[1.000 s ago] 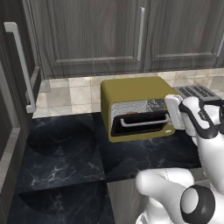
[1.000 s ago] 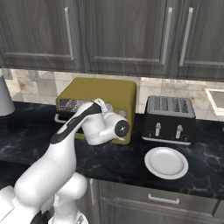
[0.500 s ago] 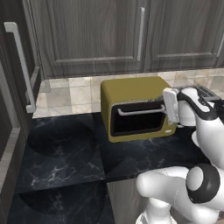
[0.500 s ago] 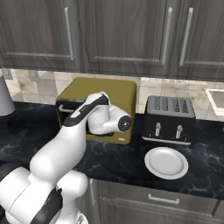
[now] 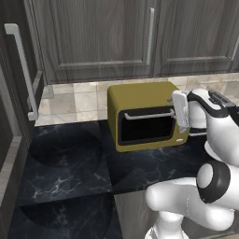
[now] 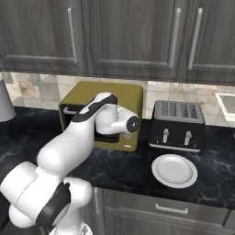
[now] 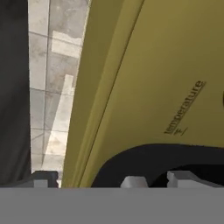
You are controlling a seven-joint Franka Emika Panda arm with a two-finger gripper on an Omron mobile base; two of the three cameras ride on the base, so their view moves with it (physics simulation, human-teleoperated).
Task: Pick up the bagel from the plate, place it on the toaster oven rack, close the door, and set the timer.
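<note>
From the left, I see my gripper (image 5: 181, 111) by the right end of the oven (image 5: 147, 116), whose door (image 5: 147, 126) is shut. From the right, the plate (image 6: 174, 170) sits bare before the toaster (image 6: 177, 125). Up close, my fingers (image 7: 43, 179) are spread wide against the oven's yellow front.

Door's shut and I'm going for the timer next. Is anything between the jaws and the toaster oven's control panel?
Nothing visible. The gripper, jaws open, is right up against the toaster oven, beside the closed door. The hand view has bare yellow panel with the temperature label directly ahead.
</note>
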